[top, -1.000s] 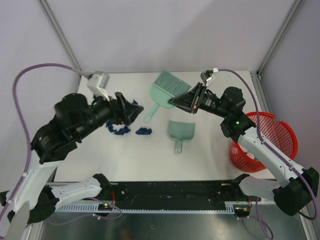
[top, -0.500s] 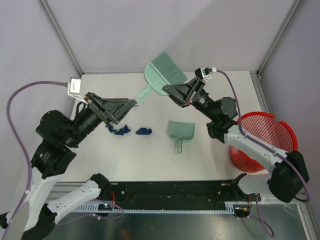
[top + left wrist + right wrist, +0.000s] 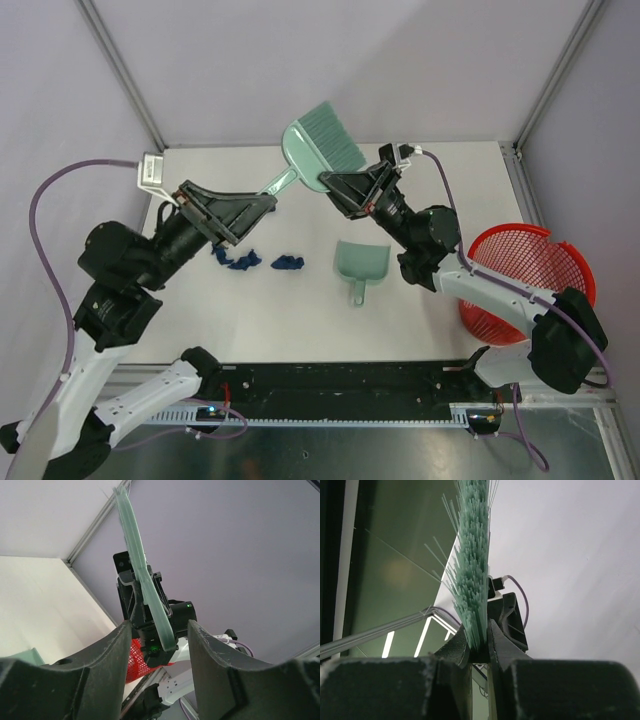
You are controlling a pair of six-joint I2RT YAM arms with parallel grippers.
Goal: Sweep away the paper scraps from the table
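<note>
Your left arm rises from its base at the near left, elbow bent outward, and its forearm reaches up and to the right. Your left gripper [image 3: 266,204] has its black fingers apart on either side of the handle of the pale green plastic hand brush [image 3: 316,140], and the left wrist view shows a gap on each side. Your right arm stretches from the near right toward the middle, forearm angled up and left. Your right gripper [image 3: 328,186] is clamped tight on the brush's bristle end. The two grippers face each other, near but apart.
</note>
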